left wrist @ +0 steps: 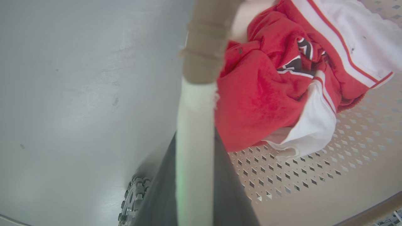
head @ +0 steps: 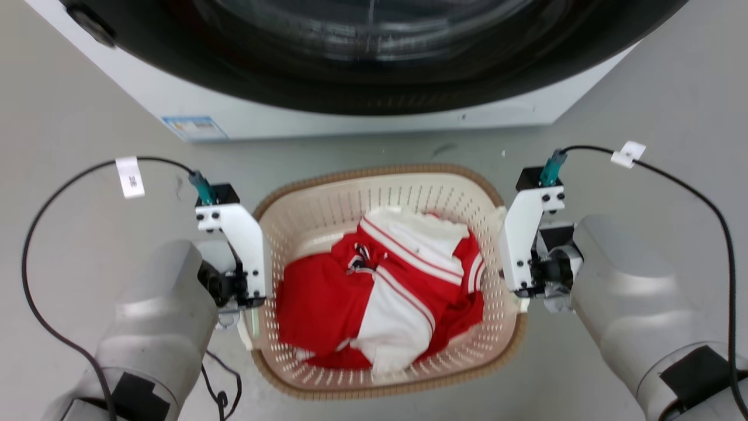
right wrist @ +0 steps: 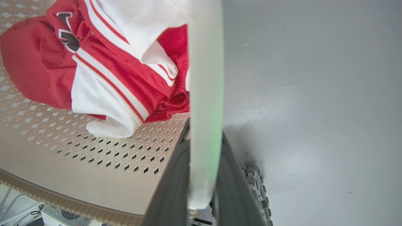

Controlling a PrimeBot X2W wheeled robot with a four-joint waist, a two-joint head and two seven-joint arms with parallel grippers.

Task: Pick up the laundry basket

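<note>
Above the grey floor (head: 87, 117) hangs the laundry basket (head: 385, 173) between both arms, left hand (left wrist: 194, 135) and right hand (right wrist: 205, 131) clamping its handles (right wrist: 204, 62).

- White front-loading washing machine (head: 175, 99) with dark round door: cut off by the top edge of the head view. Print on its blue-and-white label (head: 194, 127) is too small to read.
- Cream-white perforated plastic laundry basket (head: 327, 204): floor largely hidden under a crumpled red-and-white garment (head: 327, 298), whose dark emblem is folded in and unreadable.
- Left end effector (left wrist: 194, 138): bottom centre of the left wrist view, closed on the basket's white side handle (left wrist: 194, 103). Fingers blurred, tips hidden behind the handle.
- Right end effector (right wrist: 204, 131): likewise, bottom centre of the right wrist view.
- White cable tags (head: 130, 176): markings too small to read.
- Pale grey forearms, left (head: 158, 316) and right (head: 631, 292): cut off at the lower corners.
</note>
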